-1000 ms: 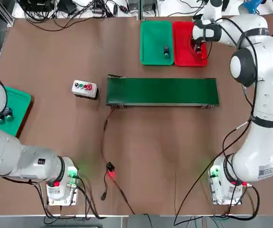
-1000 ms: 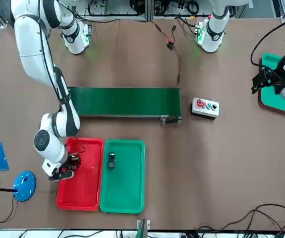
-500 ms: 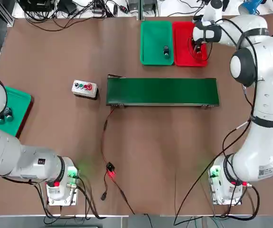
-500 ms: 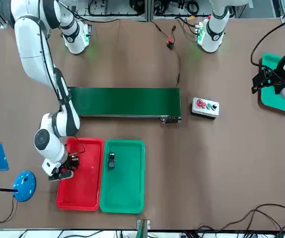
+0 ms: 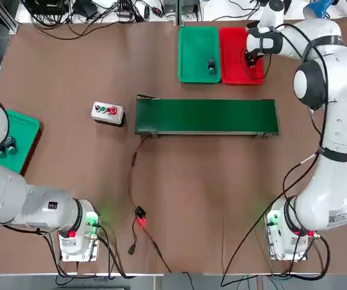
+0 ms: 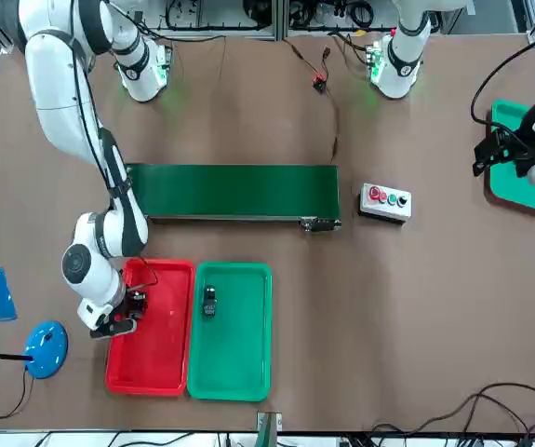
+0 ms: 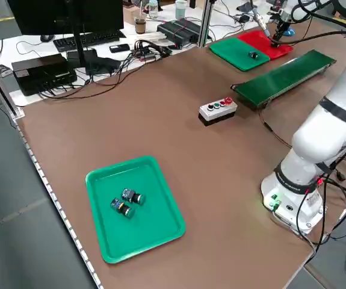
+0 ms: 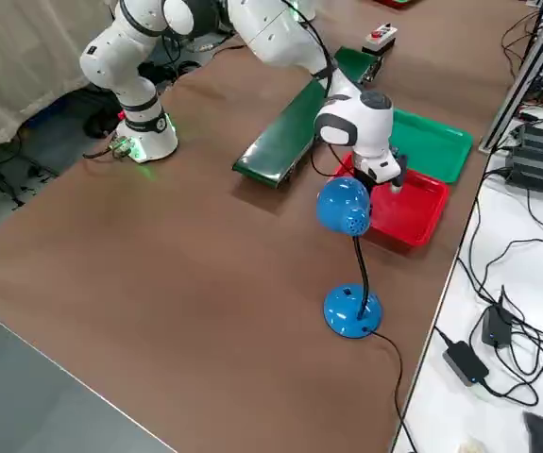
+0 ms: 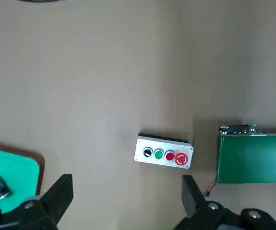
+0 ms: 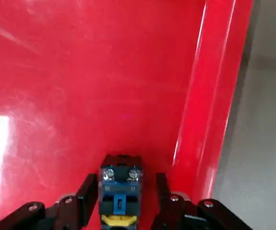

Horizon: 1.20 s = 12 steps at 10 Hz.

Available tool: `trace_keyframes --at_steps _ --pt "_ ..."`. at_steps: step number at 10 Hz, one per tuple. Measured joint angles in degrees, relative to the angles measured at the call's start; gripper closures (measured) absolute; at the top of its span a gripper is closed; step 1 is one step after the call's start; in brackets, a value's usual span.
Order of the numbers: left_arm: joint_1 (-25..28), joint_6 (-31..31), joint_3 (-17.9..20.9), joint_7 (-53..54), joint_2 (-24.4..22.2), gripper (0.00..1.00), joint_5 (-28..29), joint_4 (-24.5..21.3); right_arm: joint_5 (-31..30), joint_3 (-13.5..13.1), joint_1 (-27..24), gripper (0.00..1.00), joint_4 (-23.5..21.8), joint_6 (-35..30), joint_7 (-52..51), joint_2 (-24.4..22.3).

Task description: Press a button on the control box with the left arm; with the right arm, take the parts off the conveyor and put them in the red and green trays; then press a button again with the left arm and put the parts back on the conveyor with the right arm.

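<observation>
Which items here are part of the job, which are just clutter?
Job: dark-green conveyor belt; grey four-button control box; bright red tray; bright green tray; dark part in green tray; right gripper.

Clutter: blue desk lamp; lone green tray; loose cable.

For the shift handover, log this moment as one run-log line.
right gripper: jaws straddling part in red tray | green tray: one part | conveyor: bare | left gripper: open, parked

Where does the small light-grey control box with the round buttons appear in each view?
Top: control box, left of the dark-green conveyor belt.
Front, right of the belt.
Left side, near the belt's end.
Right side, top edge, beyond the belt.
Left wrist, beside the belt.
Right wrist: absent.
</observation>
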Motion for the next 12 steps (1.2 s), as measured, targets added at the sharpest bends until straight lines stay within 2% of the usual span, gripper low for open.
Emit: trace_keyframes --at_steps 1,2,4,8,9,12 --pt "0.0 0.0 0.0 0.0 0.0 0.0 0.0 0.0 0.0 0.03 0.01 0.46 -0.01 -0.58 -0.04 0.0" --pt "0.0 0.0 0.0 0.0 0.0 0.0 0.0 0.0 0.03 0.1 0.05 0.55 0.03 -1.23 -0.04 -0.1" --pt "0.0 0.0 0.0 0.0 0.01 0.0 0.0 0.0 0.06 0.18 0.28 0.66 0.46 -3.43 0.07 -0.79" --pt "0.01 -0.03 0.01 0.0 0.05 0.0 0.0 0.0 0.15 0.23 1.0 0.67 0.8 -7.38 0.91 -2.29" --pt "0.01 -0.03 0.01 0.0 0.07 0.0 0.0 0.0 0.2 0.3 1.31 0.67 1.22 -11.42 2.07 -3.77" --pt "0.02 -0.03 0.02 0.0 0.12 0.0 0.0 0.01 0.32 0.64 4.64 0.67 1.58 -25.36 6.6 -12.29"
